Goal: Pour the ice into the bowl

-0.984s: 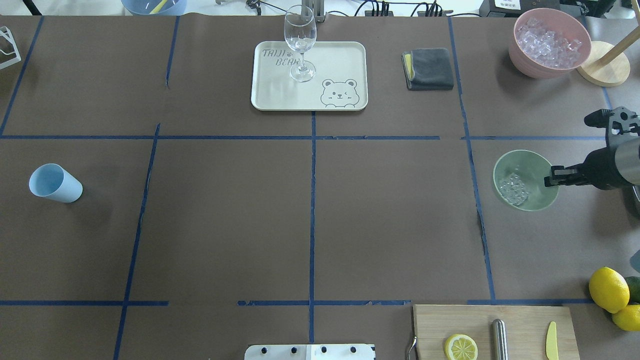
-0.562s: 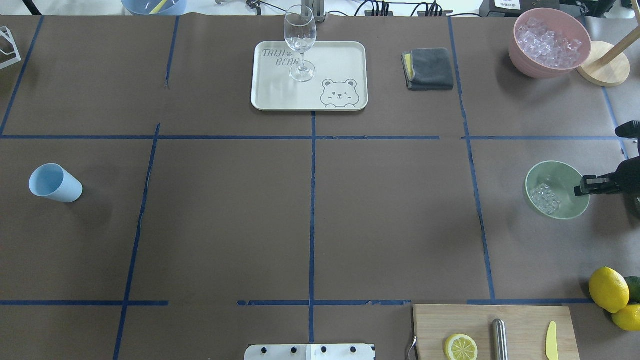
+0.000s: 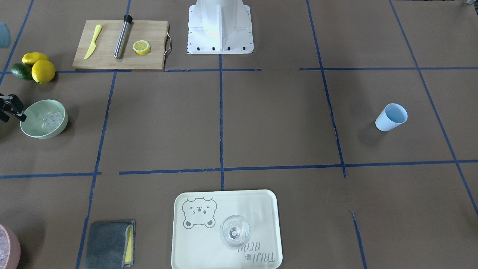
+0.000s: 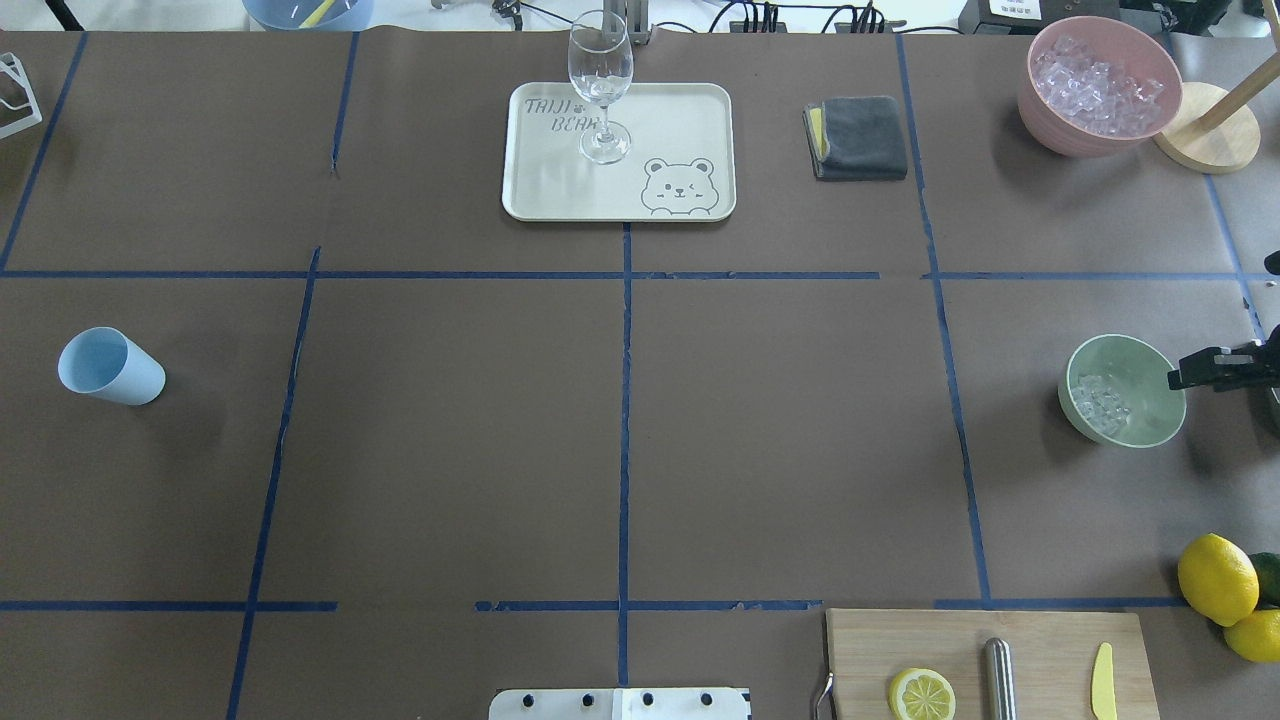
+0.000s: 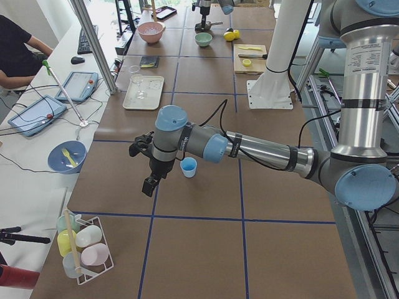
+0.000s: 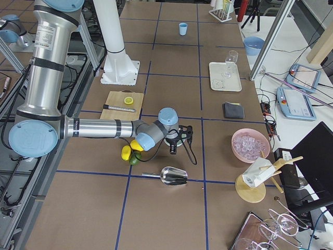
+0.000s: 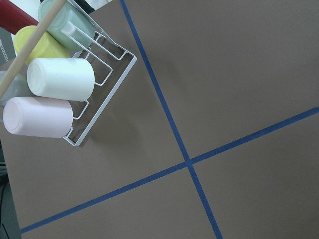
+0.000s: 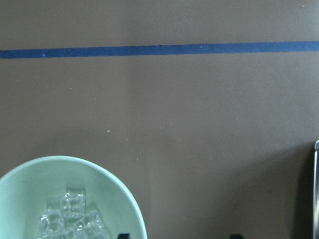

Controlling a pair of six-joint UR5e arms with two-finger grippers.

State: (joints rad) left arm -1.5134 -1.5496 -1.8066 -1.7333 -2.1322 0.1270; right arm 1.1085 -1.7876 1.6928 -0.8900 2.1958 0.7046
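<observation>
The mint-green bowl (image 4: 1150, 400) stands near the table's right edge, with a small heap of clear ice (image 4: 1100, 402) inside. It also shows in the front view (image 3: 41, 132) with the ice (image 3: 52, 119). My right gripper (image 4: 1178, 380) is at the bowl's right rim. In the right wrist view the gripper (image 8: 178, 235) is open, one fingertip over the bowl's (image 8: 20, 199) inside and one outside; the ice (image 8: 70, 219) lies at lower left. My left gripper (image 5: 148, 185) hangs near the light blue cup (image 5: 188, 167); I cannot tell whether it is open.
A pink container of ice (image 4: 1100, 85) stands at the far right. Lemons (image 4: 1217, 578) and a cutting board (image 4: 990, 640) lie near the bowl, a metal scoop (image 6: 174, 176) beside them. A tray (image 4: 690, 120) holds a wine glass (image 4: 601, 80). A cup rack (image 7: 60, 89) is at the left.
The bowl and my right gripper have moved together to the right, towards the table's right edge. The ice stayed in the bowl.
</observation>
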